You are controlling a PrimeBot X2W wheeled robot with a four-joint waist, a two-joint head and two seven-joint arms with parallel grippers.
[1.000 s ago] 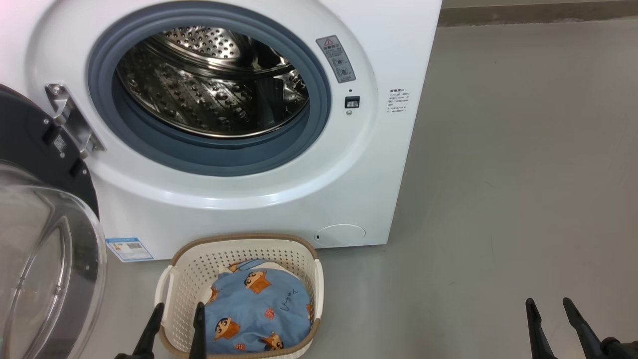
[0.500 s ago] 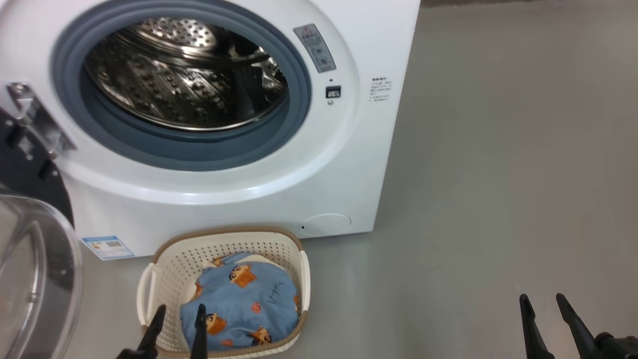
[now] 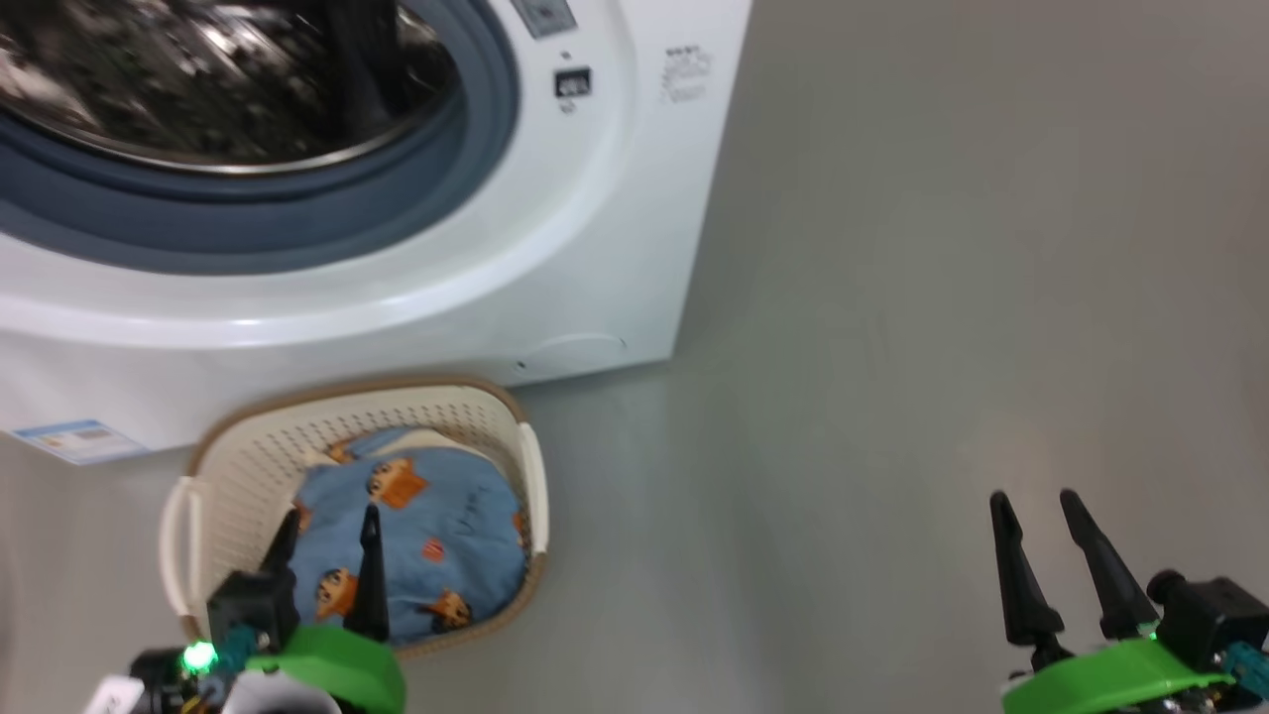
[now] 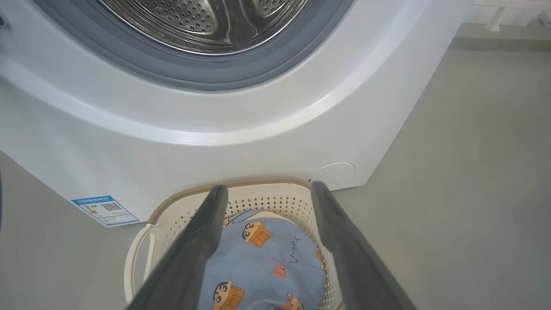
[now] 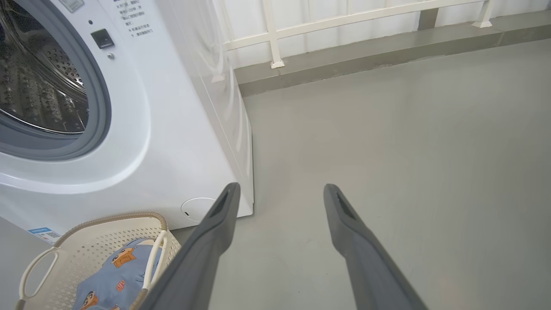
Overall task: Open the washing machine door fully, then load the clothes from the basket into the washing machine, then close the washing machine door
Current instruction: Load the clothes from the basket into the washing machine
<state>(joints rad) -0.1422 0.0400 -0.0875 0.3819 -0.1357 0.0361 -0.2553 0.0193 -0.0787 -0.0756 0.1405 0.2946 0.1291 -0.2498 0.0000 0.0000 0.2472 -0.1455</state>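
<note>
The white washing machine (image 3: 555, 258) stands with its steel drum (image 4: 202, 21) exposed; its black door is out of view. On the floor before it sits the cream basket (image 3: 238, 456) holding the light blue clothes (image 3: 426, 535) with orange figures. My left gripper (image 3: 330, 521) hovers open over the basket's near side, its fingers (image 4: 202, 232) framing the clothes (image 4: 262, 262) from above, apart from them. My right gripper (image 3: 1036, 501) is open over bare floor, far right of the basket (image 5: 86, 241).
Grey floor (image 3: 942, 297) spreads to the right of the machine. A blue label sticker (image 4: 105, 209) and a round cover (image 4: 333, 168) mark the machine's base. A white railing on a low kerb (image 5: 344, 47) runs behind.
The head camera has tilted down and turned right, shifting the machine and basket up-left and the door out of frame. Both grippers show higher in the picture, with their green wrists now visible.
</note>
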